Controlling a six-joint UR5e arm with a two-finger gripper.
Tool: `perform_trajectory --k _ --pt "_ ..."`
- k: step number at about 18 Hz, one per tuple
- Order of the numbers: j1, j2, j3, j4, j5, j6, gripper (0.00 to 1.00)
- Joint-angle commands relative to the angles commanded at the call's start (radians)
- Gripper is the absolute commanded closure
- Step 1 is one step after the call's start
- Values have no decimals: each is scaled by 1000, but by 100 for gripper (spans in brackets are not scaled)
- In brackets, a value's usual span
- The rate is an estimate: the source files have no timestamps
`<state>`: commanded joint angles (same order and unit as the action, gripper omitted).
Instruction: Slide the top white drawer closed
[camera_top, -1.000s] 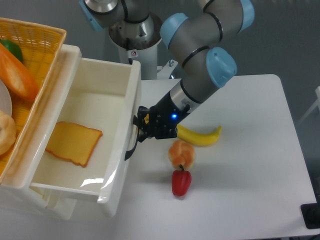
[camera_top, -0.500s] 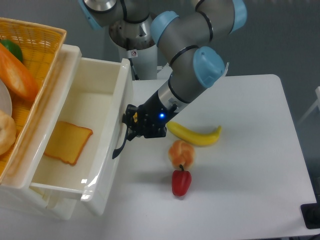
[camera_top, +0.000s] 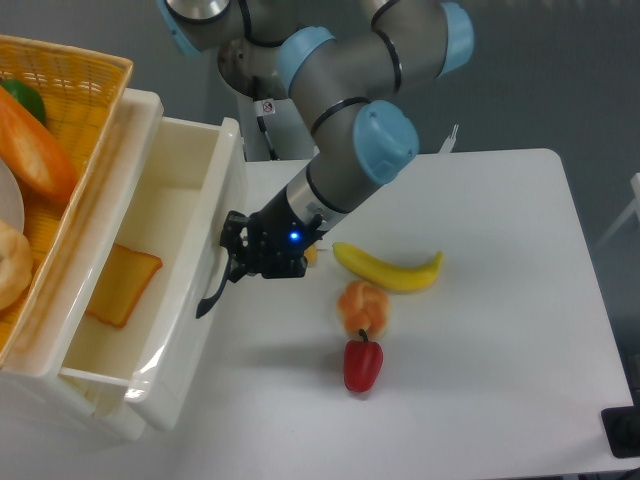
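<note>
While the top white drawer (camera_top: 160, 300) stands part-way out of its cabinet at the left of the table (camera_top: 500, 330), its long front wall runs from near to far, tilted slightly, and the black handle (camera_top: 212, 296) faces right toward the fruit. Nearest, right of the drawer, lies a red pepper (camera_top: 362, 364), then an orange pastry (camera_top: 363, 305) and a banana (camera_top: 388, 268). A yellow slice (camera_top: 122, 285) inside the drawer is partly hidden by the cabinet edge. The gripper (camera_top: 238, 262) presses at the handle; whether its fingers are together or apart I cannot tell. The wicker basket (camera_top: 60, 130) is cut off at left. A small label on the arm base is unreadable.
</note>
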<state>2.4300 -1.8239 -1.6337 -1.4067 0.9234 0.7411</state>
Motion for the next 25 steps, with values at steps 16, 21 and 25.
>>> perform_trajectory --k 16,21,25 --pt "-111 -3 -3 3 78 -66 100" --pt "-117 0 2 25 80 -69 100" --pt "-109 -20 35 25 161 -42 74"
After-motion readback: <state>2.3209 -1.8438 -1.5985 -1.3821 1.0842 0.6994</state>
